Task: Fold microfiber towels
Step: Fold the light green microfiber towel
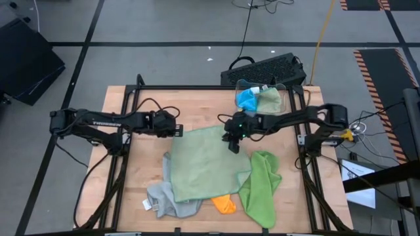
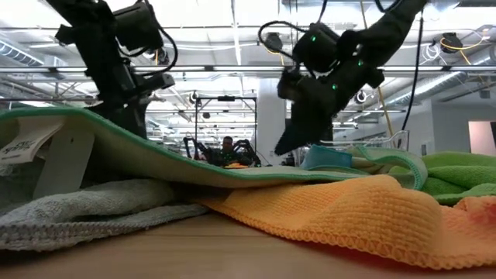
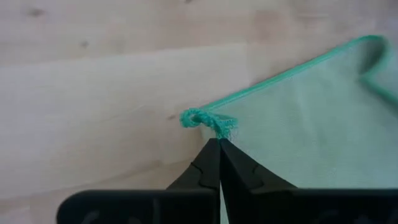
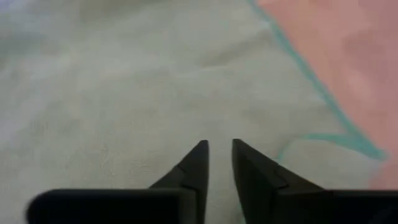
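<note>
Wooden table [image 1: 131, 190] — left gripper [image 3: 217, 144] jaws pinch sage towel [image 1: 207, 160] corner — right gripper [image 4: 217, 149] nearly closed over it.

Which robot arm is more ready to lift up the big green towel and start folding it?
Probably the left. Its end effector is already shut on the corner of the sage green towel. The right end effector is over that towel near its far corner, with a small gap between the fingers.

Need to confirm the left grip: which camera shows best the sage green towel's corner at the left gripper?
Left wrist view: left gripper shut on the sage green microfiber towel corner. High view shows it small; low view hides it; right wrist view misses it.
</note>
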Robot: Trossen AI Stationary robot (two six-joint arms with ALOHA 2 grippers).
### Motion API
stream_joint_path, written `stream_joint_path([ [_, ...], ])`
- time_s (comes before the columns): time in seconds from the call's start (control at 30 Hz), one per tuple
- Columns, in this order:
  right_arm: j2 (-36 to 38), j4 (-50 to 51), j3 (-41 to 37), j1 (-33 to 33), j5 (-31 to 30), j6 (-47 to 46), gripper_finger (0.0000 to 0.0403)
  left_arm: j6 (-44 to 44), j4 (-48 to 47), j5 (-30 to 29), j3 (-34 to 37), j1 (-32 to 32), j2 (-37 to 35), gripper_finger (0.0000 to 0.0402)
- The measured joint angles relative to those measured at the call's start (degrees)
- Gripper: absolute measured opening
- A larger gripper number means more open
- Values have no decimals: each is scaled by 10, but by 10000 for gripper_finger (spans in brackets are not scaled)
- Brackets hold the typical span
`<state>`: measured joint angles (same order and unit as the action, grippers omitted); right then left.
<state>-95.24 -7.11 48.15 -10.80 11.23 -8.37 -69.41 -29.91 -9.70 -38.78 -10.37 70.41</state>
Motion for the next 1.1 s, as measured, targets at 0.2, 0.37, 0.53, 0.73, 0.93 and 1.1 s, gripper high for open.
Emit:
stream_joint_path([
  [0.2, -28, 34, -1, -2, -54, -23, 6, 20, 3, 4, -28, 2, 0, 2],
  [0.37, -28, 57, 0, -15, -102, -20, 11, 30, -5, 7, -48, 9, 0, 1],
  [0.53, -23, 95, 0, -35, -129, -29, 2, 31, -15, 6, -67, 15, 0, 1],
  [0.73, -5, 149, 0, -49, -155, -36, 1, 33, -21, 6, -85, 21, 0, 1],
  [0.93, 49, 226, -1, -44, -159, -78, 1, 49, -19, 7, -105, 27, -1, 0],
  [1.1, 111, 276, -1, -20, -214, -148, 0, 54, -21, 10, -105, 27, -2, 0],
])
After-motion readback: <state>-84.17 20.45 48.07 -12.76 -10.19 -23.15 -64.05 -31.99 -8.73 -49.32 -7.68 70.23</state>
